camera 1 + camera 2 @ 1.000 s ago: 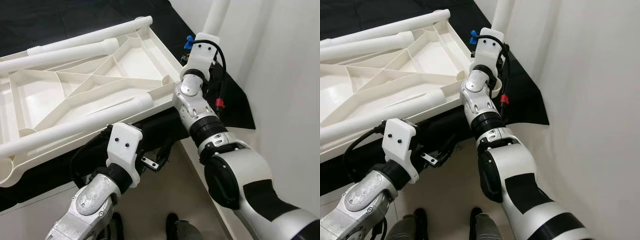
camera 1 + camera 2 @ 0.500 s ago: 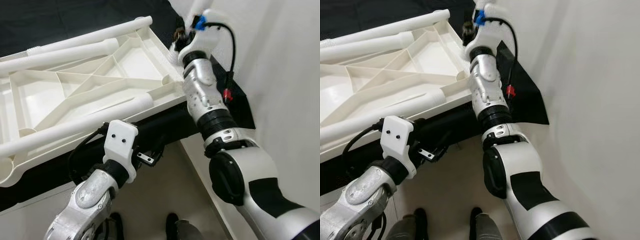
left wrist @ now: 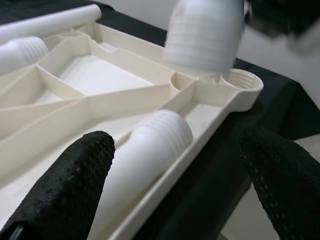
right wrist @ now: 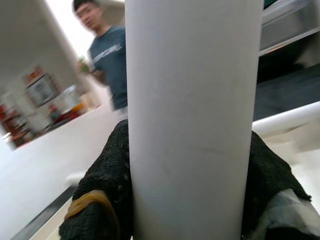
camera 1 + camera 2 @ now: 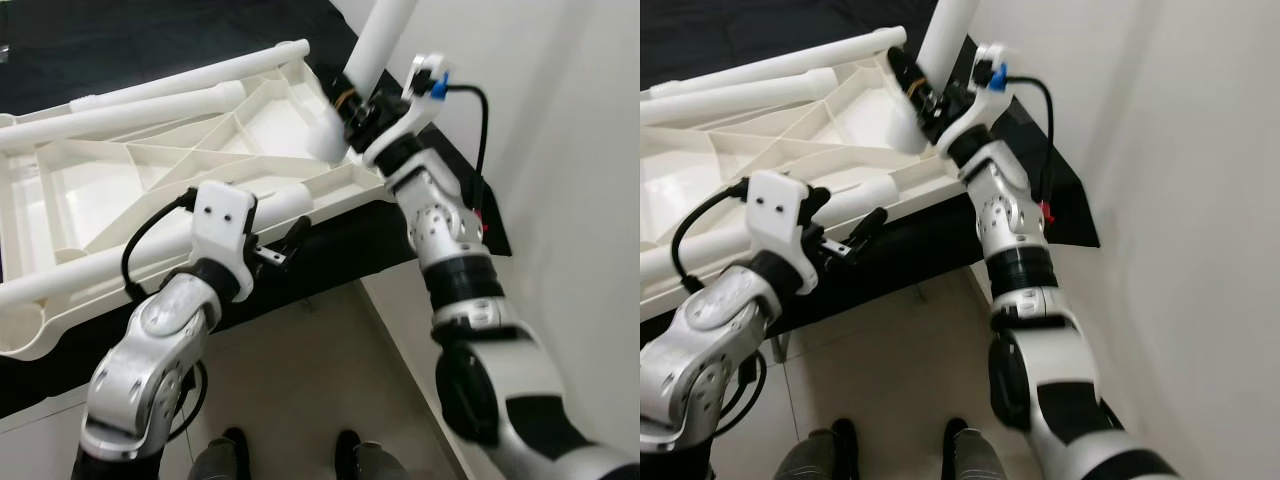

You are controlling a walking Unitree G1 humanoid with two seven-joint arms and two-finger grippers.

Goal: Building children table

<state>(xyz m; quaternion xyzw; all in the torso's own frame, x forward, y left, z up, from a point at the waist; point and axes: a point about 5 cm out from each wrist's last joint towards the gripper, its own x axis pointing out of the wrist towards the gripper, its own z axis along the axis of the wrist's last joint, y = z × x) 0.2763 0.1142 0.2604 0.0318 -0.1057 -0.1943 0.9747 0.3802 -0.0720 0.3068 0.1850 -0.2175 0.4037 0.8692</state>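
Right gripper (image 5: pixel 358 108): fingers (image 4: pixel 107 182) closed on both sides of a white table leg (image 5: pixel 372 55), held tilted, its ribbed lower end hanging just above the near right corner of the upturned table panel (image 5: pixel 180 170). Left wrist view shows that end close over the threaded corner socket (image 3: pixel 243 86), apparently not yet seated; the leg is motion-blurred there, so contact cannot be ruled out.

Left gripper (image 5: pixel 290 238): fingers (image 3: pixel 65 185) spread wide, holding nothing, at the panel's near edge, beside a second leg (image 5: pixel 150 255) lying loose along that edge with its ribbed end (image 3: pixel 162 132) pointing toward the same corner.

Step in hand, judged: fitting the first leg into the corner socket. Next move calls for bringing the leg upright, centring its ribbed end over the socket ring, lowering it, then turning it to catch the thread. The left gripper is clear of the panel.

Surroundings: the panel lies underside up, ribs showing, on a black cloth (image 5: pixel 440 220) over the tabletop. Two more legs (image 5: pixel 150 95) rest along the far edge. White wall (image 5: pixel 560 150) close on the right limits the right arm's room to swing. The loose leg near the socket may get nudged. A person (image 4: pixel 107 62) stands in the background of the right wrist view.
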